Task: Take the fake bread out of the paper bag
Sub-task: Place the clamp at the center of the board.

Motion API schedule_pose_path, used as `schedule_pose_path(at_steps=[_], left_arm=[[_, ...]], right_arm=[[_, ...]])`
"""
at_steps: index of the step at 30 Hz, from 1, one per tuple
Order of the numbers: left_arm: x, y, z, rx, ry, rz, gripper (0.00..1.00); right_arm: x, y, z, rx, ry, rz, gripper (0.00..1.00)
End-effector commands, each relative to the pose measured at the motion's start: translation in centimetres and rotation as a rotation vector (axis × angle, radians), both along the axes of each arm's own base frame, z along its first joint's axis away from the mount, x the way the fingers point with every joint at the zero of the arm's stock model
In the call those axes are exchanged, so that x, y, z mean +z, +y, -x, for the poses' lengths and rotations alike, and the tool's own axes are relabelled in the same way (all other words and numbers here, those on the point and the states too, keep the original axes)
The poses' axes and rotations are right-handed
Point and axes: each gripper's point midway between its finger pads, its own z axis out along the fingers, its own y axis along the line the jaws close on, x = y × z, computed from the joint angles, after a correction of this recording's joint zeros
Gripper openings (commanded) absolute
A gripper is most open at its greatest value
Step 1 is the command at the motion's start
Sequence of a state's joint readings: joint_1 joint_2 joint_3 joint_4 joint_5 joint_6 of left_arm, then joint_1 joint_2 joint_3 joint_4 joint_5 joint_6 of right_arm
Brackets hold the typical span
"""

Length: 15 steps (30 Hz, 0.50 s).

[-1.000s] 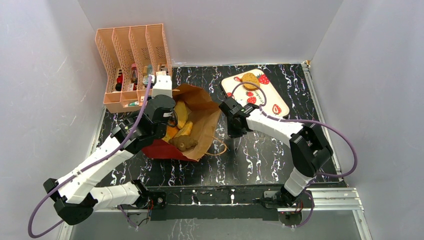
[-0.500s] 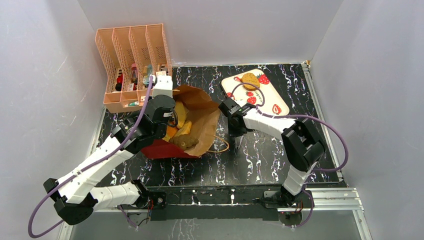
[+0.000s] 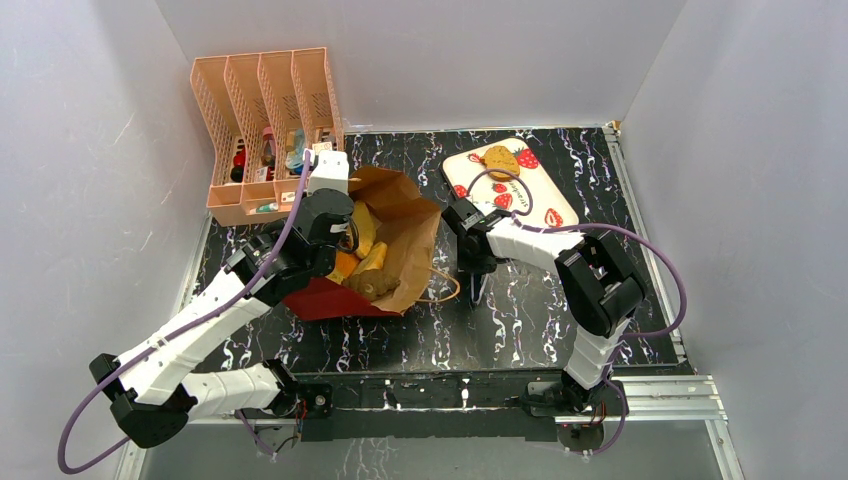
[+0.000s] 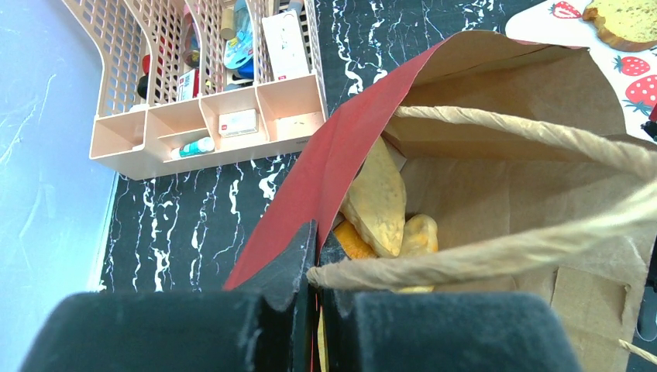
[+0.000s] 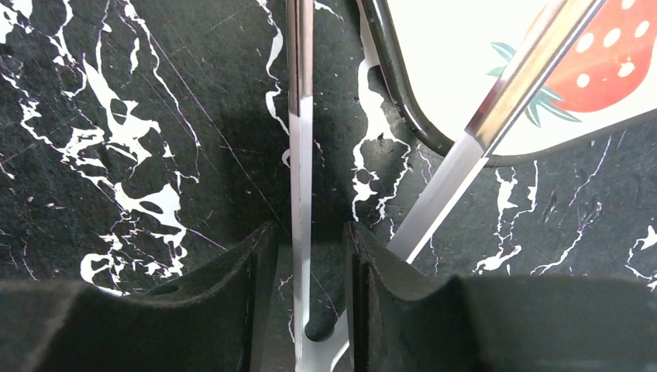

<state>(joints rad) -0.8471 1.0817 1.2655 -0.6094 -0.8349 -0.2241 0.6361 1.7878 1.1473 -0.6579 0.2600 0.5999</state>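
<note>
The paper bag (image 3: 412, 232), red outside and brown inside, lies tilted open on the black marble table. Several pieces of fake bread (image 3: 364, 262), yellow, orange and tan, lie inside it; they also show in the left wrist view (image 4: 378, 198). One more tan piece (image 3: 500, 159) lies on the strawberry tray (image 3: 548, 196). My left gripper (image 3: 336, 246) is shut on the bag's red wall (image 4: 341, 147) at its rim, next to a cord handle (image 4: 496, 252). My right gripper (image 3: 473, 268) is to the right of the bag, opening around metal tongs (image 5: 300, 155) near their hinge.
A peach slotted organiser (image 3: 265, 115) with small items stands at the back left, close behind the bag. The tray's dark rim (image 5: 403, 101) lies just beyond the tongs. Grey walls enclose the table on three sides.
My right gripper has moved down towards the table, with the tongs in it. The bag's mouth has shifted a little. My left gripper still holds the bag's rim.
</note>
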Motion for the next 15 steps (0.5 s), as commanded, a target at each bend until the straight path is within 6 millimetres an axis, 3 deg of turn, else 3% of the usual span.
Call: schedule_pose_path(at_steps=[1, 15], left_arm=[[2.9, 0.6, -0.2, 0.031, -0.074, 0.047, 0.00], [3.0, 0.5, -0.3, 0.029, -0.082, 0.066, 0.00]], right_arm=[[0.4, 0.5, -1.2, -0.006, -0.043, -0.023, 0.36], [2.8, 1.1, -2.2, -0.010, -0.086, -0.048, 0.46]])
